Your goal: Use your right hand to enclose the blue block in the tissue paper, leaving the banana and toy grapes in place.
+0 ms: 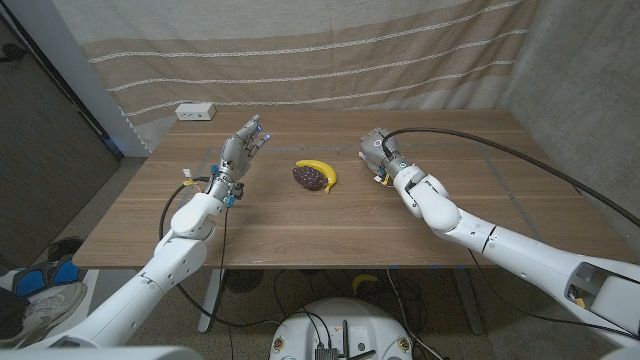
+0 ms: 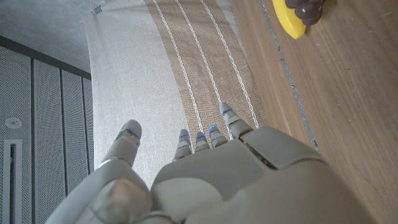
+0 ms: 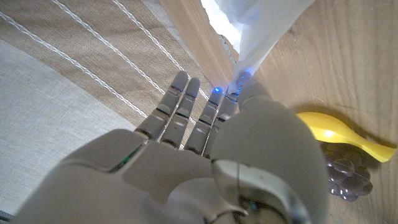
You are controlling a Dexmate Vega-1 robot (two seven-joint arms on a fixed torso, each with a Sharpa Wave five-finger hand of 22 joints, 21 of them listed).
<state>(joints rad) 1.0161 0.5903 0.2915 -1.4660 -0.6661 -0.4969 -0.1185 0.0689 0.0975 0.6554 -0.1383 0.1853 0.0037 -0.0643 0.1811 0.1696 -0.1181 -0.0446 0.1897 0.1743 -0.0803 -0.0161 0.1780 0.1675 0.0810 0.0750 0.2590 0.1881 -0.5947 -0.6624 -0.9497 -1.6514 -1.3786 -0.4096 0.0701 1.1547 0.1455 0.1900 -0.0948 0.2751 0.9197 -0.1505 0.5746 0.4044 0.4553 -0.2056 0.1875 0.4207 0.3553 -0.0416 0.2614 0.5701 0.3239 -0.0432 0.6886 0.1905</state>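
My right hand (image 1: 378,151) is over the table's far middle, to the right of the yellow banana (image 1: 326,170) and the dark purple toy grapes (image 1: 309,177). In the right wrist view, the right hand (image 3: 217,162) pinches a corner of the white tissue paper (image 3: 261,25), which spreads out beyond the fingertips. The banana (image 3: 336,130) and grapes (image 3: 348,180) lie beside that hand. The blue block is hidden. My left hand (image 1: 243,148) is raised left of the fruit with its fingers apart, holding nothing. From the left wrist, the left hand (image 2: 205,180) faces the curtain, with the banana (image 2: 289,22) and grapes (image 2: 309,7) off to its side.
A white power strip (image 1: 195,112) lies at the table's far left corner. A striped curtain (image 1: 330,50) hangs close behind the far edge. Bare wood (image 1: 320,230) stretches from the fruit to the near edge.
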